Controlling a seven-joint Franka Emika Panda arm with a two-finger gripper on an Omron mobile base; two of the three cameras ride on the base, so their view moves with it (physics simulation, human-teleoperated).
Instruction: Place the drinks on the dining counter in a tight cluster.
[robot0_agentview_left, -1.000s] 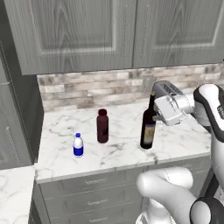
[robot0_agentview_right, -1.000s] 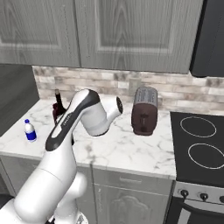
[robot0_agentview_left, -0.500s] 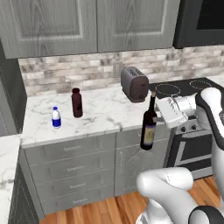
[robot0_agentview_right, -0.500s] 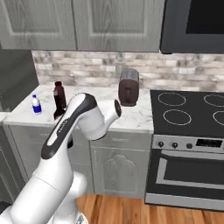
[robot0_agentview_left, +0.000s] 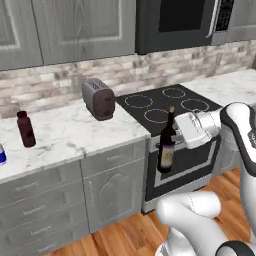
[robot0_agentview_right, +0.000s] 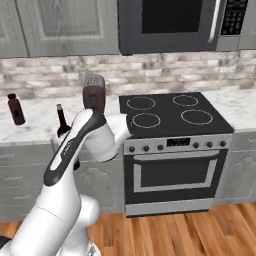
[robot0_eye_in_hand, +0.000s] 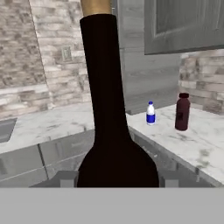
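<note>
My gripper (robot0_agentview_left: 176, 136) is shut on the tall dark wine bottle (robot0_agentview_left: 166, 145), holding it upright in the air in front of the oven. In the hand view the wine bottle (robot0_eye_in_hand: 109, 109) rises between my two fingertips (robot0_eye_in_hand: 67, 179). Its neck (robot0_agentview_right: 62, 120) pokes out behind my arm in the right base view. The squat dark-maroon bottle (robot0_agentview_left: 25, 129) and the small water bottle with the blue label (robot0_eye_in_hand: 150, 113) stand on the brick-backed marble worktop (robot0_agentview_left: 70, 132), far to my left. The dining counter is out of view.
A toaster (robot0_agentview_left: 99, 98) stands on the worktop beside a black stove (robot0_agentview_left: 170, 102), with a microwave (robot0_agentview_left: 180, 22) above. Grey drawers and an oven door (robot0_agentview_right: 172, 172) face me. Wood floor (robot0_agentview_right: 200, 232) lies below.
The base has driven to the right, so the whole scene slid left. The wine bottle stays in my gripper and now hangs in front of the stove, away from the worktop.
</note>
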